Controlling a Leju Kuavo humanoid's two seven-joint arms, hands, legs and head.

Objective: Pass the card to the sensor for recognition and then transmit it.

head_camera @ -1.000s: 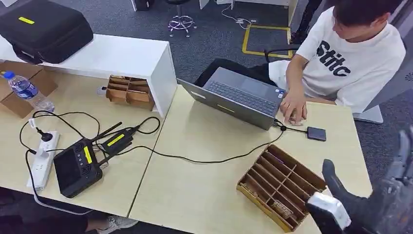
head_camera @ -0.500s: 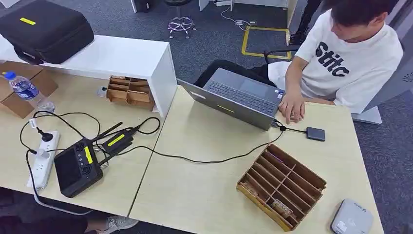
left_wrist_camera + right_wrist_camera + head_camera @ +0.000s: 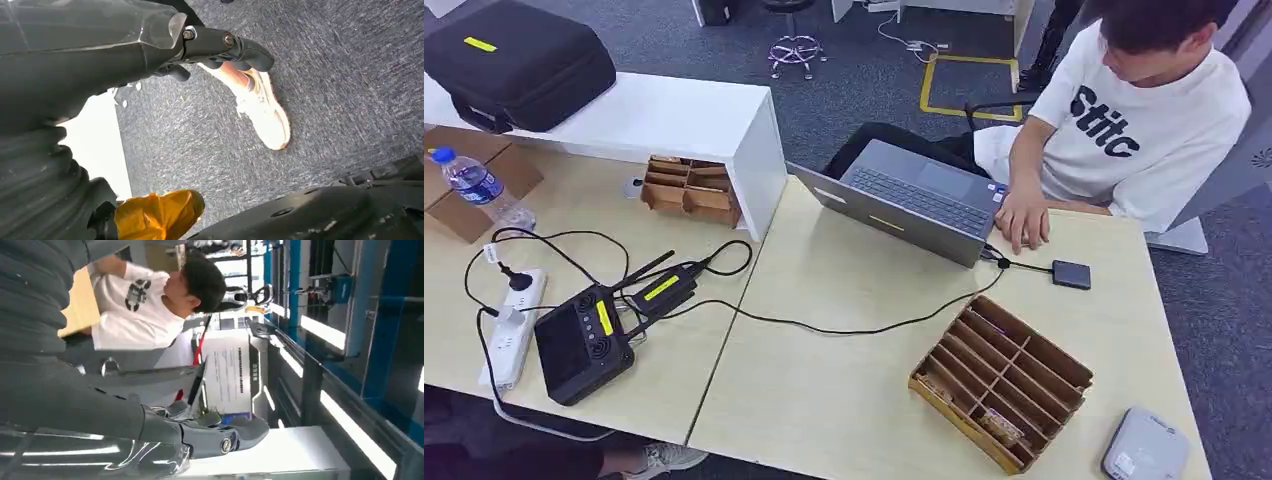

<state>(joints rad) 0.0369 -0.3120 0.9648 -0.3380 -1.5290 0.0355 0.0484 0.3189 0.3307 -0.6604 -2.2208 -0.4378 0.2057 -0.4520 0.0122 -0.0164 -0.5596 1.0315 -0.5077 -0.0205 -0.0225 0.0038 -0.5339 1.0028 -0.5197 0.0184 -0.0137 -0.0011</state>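
Note:
A grey flat sensor box [image 3: 1146, 447] lies at the table's near right corner. Beside it stands a brown wooden divided tray [image 3: 1002, 383], with small patterned pieces [image 3: 1009, 428] in its near slots; I cannot tell whether they are cards. A small dark reader [image 3: 1072, 274] is wired to the laptop [image 3: 914, 198]. My right hand [image 3: 220, 436] is raised with fingers stretched up and nothing in it. My left hand [image 3: 225, 46] hangs over the carpet, fingers stretched, also holding nothing.
A person in a white shirt [image 3: 1129, 120] sits at the far right with one hand [image 3: 1024, 218] by the laptop. On the left table lie a black controller [image 3: 582, 343], a power strip [image 3: 512, 325], cables and a water bottle [image 3: 479, 187]. A person's shoe [image 3: 265, 115] is on the floor.
One second ago my right hand reached in at the lower right, over the grey sensor box. It has since moved out of the head view, leaving the box uncovered.

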